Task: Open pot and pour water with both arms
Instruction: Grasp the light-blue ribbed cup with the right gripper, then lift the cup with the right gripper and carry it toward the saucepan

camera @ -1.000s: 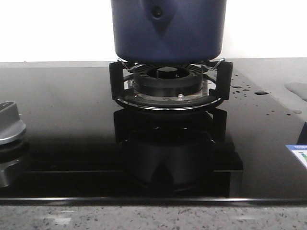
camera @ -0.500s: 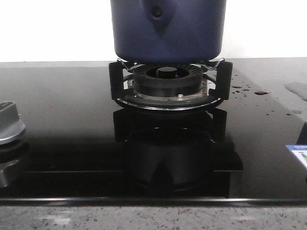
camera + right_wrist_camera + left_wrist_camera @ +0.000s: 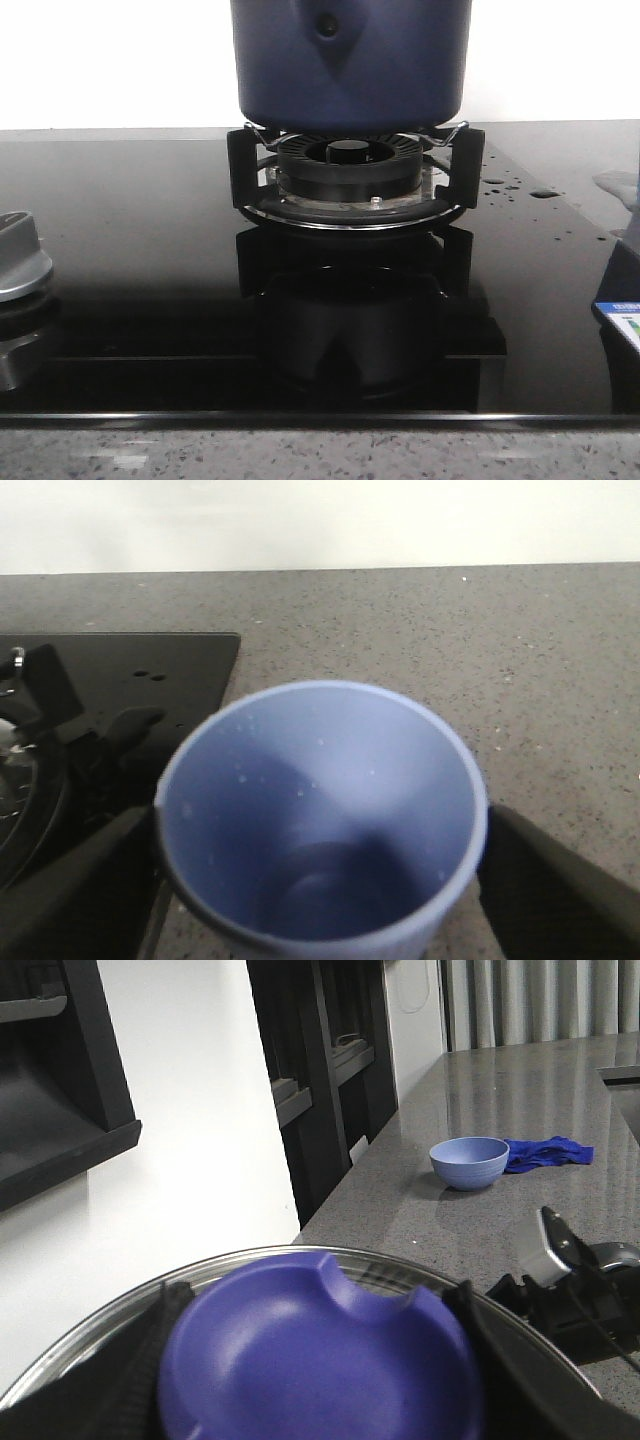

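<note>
Navy pot [image 3: 350,60] sits on the burner; right claw [image 3: 320,880] grips a blue cup [image 3: 320,820], left claw [image 3: 320,1360] clasps the lid knob [image 3: 320,1350].

Before you lies a glossy black glass cooktop [image 3: 130,270] set into a speckled grey stone counter [image 3: 320,455], whose pale strip runs along the near edge. On the glass stands a black burner ring with four black pan-support prongs [image 3: 350,180], and the dark navy-blue cylindrical pot [image 3: 350,60] sits on those prongs. At your left edge a silver metal control knob [image 3: 20,255] rests on the glass. Toward the right, small water droplets [image 3: 520,188] dot the surface. From the left wrist view, the same grey counter carries a light blue round bowl [image 3: 469,1162] with a crumpled blue cloth [image 3: 547,1151] just beside it.
</note>
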Robot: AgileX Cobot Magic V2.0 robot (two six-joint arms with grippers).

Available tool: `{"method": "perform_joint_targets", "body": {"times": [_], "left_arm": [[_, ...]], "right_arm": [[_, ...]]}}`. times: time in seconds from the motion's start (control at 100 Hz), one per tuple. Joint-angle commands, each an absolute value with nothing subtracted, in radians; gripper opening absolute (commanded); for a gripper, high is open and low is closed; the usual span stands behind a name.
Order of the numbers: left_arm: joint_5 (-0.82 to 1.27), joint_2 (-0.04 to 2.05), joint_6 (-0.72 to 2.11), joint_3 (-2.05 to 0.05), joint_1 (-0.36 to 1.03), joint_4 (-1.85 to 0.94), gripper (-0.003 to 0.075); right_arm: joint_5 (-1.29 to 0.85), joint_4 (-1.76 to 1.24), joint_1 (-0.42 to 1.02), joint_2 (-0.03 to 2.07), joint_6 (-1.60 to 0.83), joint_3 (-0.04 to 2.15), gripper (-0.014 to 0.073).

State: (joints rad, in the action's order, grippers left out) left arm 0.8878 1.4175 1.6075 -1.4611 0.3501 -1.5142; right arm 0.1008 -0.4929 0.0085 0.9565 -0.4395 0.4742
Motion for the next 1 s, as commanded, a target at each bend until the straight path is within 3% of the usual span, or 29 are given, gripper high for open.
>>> {"method": "perform_joint_targets", "body": {"times": [0.0, 0.62, 0.99], "left_arm": [[0.885, 1.377, 1.598, -1.497, 0.348, -1.603, 0.0238], [0.897, 1.377, 1.598, -1.497, 0.348, -1.603, 0.0238], [0.902, 1.377, 1.598, -1.497, 0.348, -1.603, 0.0238]], "right_arm": [[0.230, -0.493, 0.010, 0.992, -0.445, 0.501, 0.0585], [0.375, -0.479, 0.012, 1.115, -0.437, 0.504, 0.0585], [0.460, -0.301, 0.012, 1.193, -0.229, 0.504, 0.0584]]}}
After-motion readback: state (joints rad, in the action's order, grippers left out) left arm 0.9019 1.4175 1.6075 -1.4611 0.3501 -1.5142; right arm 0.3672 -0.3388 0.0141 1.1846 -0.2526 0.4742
